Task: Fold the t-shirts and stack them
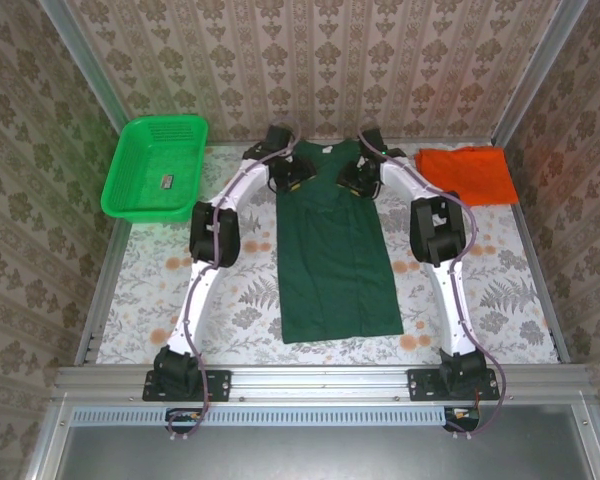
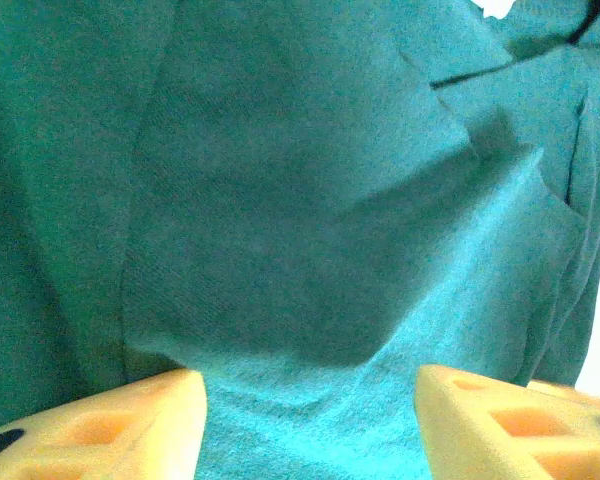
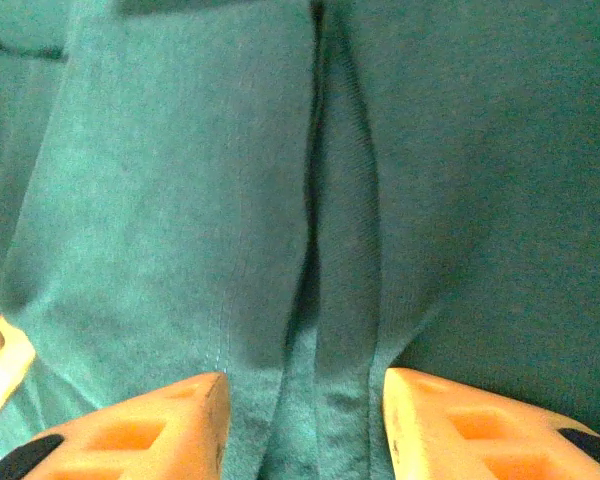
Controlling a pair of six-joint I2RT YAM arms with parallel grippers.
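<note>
Your left gripper (image 2: 310, 405) is standing with its jaws spread wide. In the left wrist view its yellow fingers (image 2: 110, 420) are framing a stretch of the dark green t-shirt (image 2: 310, 230), and the cloth is lying loose between them with nothing pinched. A soft fold is casting a shadow across the fabric just ahead of the tips.

Your right gripper (image 3: 305, 400) is also standing parted, though less widely. In the right wrist view a long ridge of the green cloth (image 3: 180, 200) is running down into the gap between its fingers (image 3: 140, 430), and neither finger is pressing on that ridge.

From above, you are seeing both grippers, left (image 1: 298, 178) and right (image 1: 355, 180), working over the far end of the green t-shirt (image 1: 335, 260), one at each shoulder, just below the collar. The shirt is lying lengthwise down the middle of the table (image 1: 150, 290) as a long narrow strip, collar at the far end and hem pointing toward the arm bases.

The orange t-shirt (image 1: 468, 175) is resting folded at the far right corner of the table, well apart from the green one. A bright green mesh basket (image 1: 120, 190) is sitting at the far left corner.
</note>
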